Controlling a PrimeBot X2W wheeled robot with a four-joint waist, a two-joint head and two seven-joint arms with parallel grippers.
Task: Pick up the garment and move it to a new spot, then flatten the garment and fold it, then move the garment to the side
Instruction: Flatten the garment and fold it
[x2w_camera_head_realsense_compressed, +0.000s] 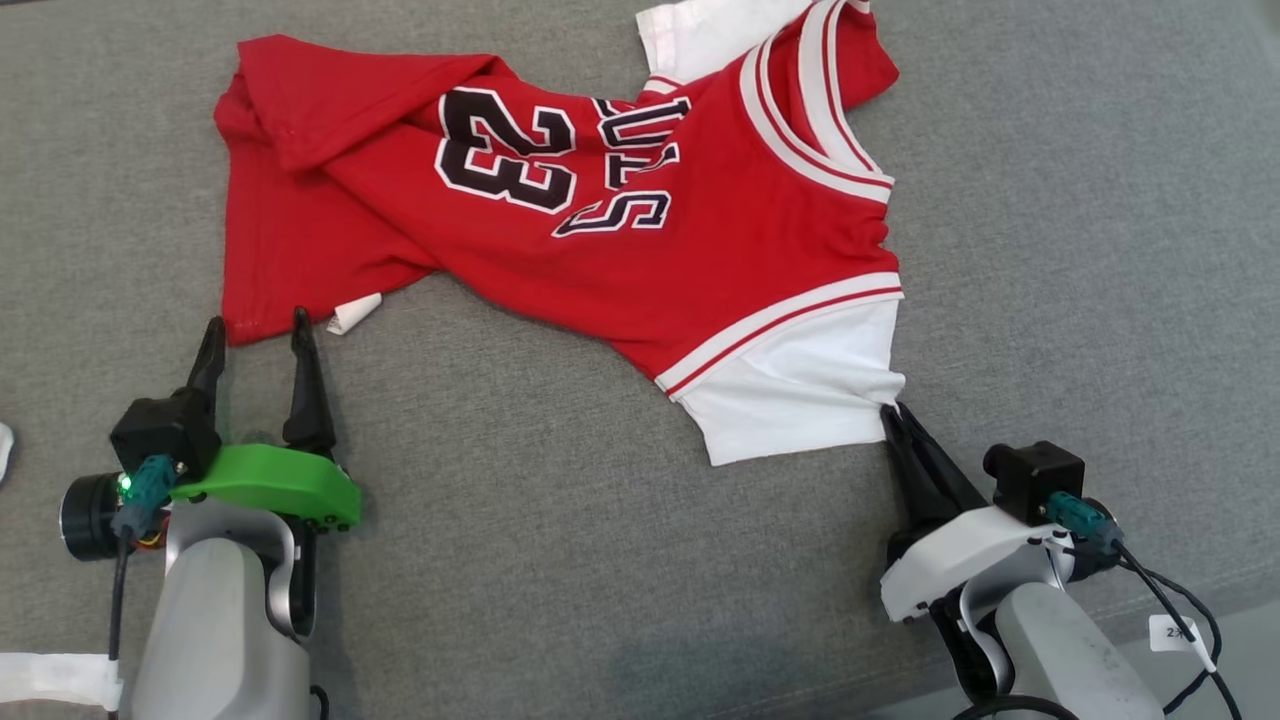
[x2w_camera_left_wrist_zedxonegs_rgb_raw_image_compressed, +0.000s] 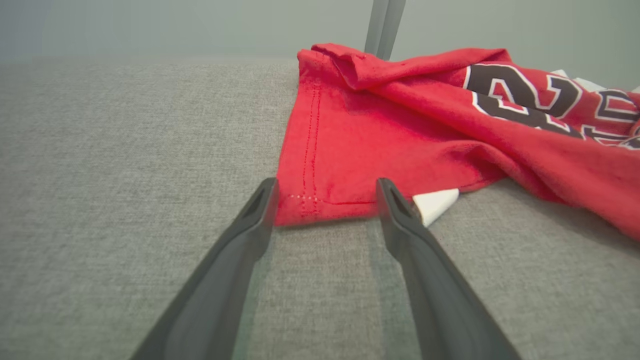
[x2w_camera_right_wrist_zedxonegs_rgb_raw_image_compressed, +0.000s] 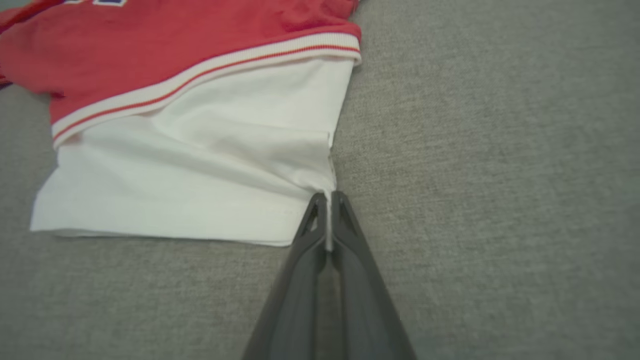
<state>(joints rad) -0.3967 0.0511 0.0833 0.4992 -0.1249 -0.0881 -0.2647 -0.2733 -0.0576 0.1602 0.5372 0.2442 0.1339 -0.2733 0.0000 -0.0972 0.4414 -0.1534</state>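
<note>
The garment (x2w_camera_head_realsense_compressed: 620, 230) is a red jersey with a black "23", white sleeves and striped trim, lying rumpled across the grey cushion. My left gripper (x2w_camera_head_realsense_compressed: 258, 330) is open, its two fingers straddling the red hem corner (x2w_camera_left_wrist_zedxonegs_rgb_raw_image_compressed: 325, 195), which lies between the tips. A small white tag (x2w_camera_left_wrist_zedxonegs_rgb_raw_image_compressed: 434, 205) pokes out beside the right finger. My right gripper (x2w_camera_head_realsense_compressed: 893, 412) is shut on the corner of the white sleeve (x2w_camera_right_wrist_zedxonegs_rgb_raw_image_compressed: 200, 165), with a thin fold of white cloth pinched between the fingertips (x2w_camera_right_wrist_zedxonegs_rgb_raw_image_compressed: 327, 200).
The grey fabric surface (x2w_camera_head_realsense_compressed: 1080, 250) stretches around the jersey on all sides. A white scrap (x2w_camera_head_realsense_compressed: 4, 450) lies at the far left edge. Cables and a paper label (x2w_camera_head_realsense_compressed: 1170, 632) hang by my right wrist. An upright grey post (x2w_camera_left_wrist_zedxonegs_rgb_raw_image_compressed: 382, 27) stands behind the jersey.
</note>
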